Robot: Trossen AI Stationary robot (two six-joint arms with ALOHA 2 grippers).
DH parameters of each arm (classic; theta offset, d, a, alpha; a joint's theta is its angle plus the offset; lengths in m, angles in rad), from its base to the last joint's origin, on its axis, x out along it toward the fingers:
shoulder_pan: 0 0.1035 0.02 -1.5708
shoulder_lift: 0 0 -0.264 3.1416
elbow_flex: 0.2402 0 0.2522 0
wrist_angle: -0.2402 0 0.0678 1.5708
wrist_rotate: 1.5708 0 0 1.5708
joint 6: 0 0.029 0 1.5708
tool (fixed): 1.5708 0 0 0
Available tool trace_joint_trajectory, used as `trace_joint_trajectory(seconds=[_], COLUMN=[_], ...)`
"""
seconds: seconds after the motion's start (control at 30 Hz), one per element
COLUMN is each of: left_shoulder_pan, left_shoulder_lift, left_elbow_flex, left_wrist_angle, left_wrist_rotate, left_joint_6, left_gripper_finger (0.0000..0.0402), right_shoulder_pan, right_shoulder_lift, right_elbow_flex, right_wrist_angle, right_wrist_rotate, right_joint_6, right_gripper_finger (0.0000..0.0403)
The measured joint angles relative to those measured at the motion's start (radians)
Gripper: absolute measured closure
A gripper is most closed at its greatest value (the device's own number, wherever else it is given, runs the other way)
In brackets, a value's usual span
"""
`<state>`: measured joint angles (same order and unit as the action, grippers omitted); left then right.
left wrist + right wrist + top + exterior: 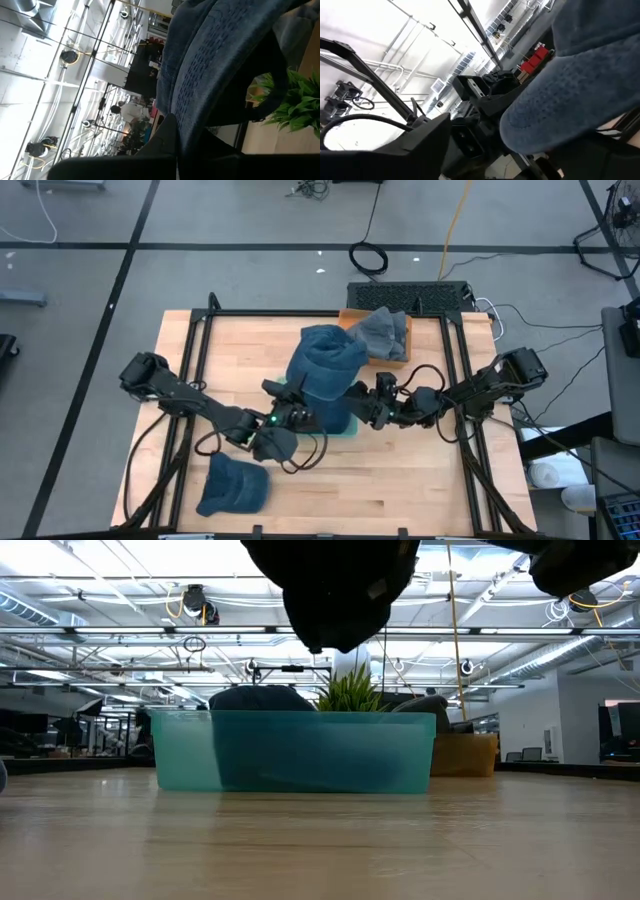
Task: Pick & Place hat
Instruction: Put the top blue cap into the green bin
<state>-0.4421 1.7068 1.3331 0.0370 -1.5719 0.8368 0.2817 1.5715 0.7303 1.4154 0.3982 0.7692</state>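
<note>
A blue knit hat (325, 365) is held up over a teal bin (345, 428) at the table's middle. My left gripper (297, 398) is shut on its left side and my right gripper (357, 402) is closing on its right side. The hat's blue fabric (210, 65) fills part of the left wrist view, and the same fabric (580, 100) fills part of the right wrist view. Seen from table height, the teal bin (295, 750) stands on the table with dark shapes behind its wall. A second blue hat (233, 483) lies flat near the table's near left corner. My left gripper pinches the hat's lower edge (182, 135) on its left side, coming level from the table's left. The fabric rises from the fingers (162, 137) and the hat is lifted clear of the table. My right gripper is closing on the hat's lower right edge (540, 125), coming level from the table's right. The gripper itself hides the exact place of contact. The hat stands above the bin.
A grey hat (383, 333) lies in an orange box (400, 360) at the table's far side. A black frame (455, 380) runs around the tabletop. Bare wood (420, 480) lies toward the near right.
</note>
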Motion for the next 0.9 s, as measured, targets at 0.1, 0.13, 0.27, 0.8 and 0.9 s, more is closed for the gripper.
trace_joint_trajectory(seconds=[0.1, 0.13, 0.27, 0.8, 0.9], left_shoulder_pan=[0.002, 0.000, -0.013, -0.099, -0.138], left_shoulder_lift=[0.007, 0.007, 0.007, -0.005, -0.022], left_elbow_flex=[0.000, 0.000, 0.000, 0.000, -0.001], left_wrist_angle=[0.001, 0.000, -0.001, 0.016, 0.027], left_wrist_rotate=[0.000, 0.001, 0.002, -0.001, -0.001], left_joint_6=[-0.001, -0.004, -0.010, -0.023, -0.030], left_gripper_finger=[0.0394, 0.0394, 0.0394, 0.0283, 0.0235], right_shoulder_pan=[0.000, 0.000, 0.000, 0.001, -0.007], right_shoulder_lift=[0.000, 0.000, 0.000, -0.012, -0.013], right_elbow_flex=[0.000, 0.000, 0.000, -0.002, -0.002], right_wrist_angle=[-0.003, -0.003, -0.008, -0.017, -0.005], right_wrist_rotate=[0.001, 0.001, -0.002, -0.169, -0.192], right_joint_6=[-0.014, -0.024, -0.053, -0.257, -0.271], right_gripper_finger=[0.0142, 0.0162, 0.0256, 0.0402, 0.0402])
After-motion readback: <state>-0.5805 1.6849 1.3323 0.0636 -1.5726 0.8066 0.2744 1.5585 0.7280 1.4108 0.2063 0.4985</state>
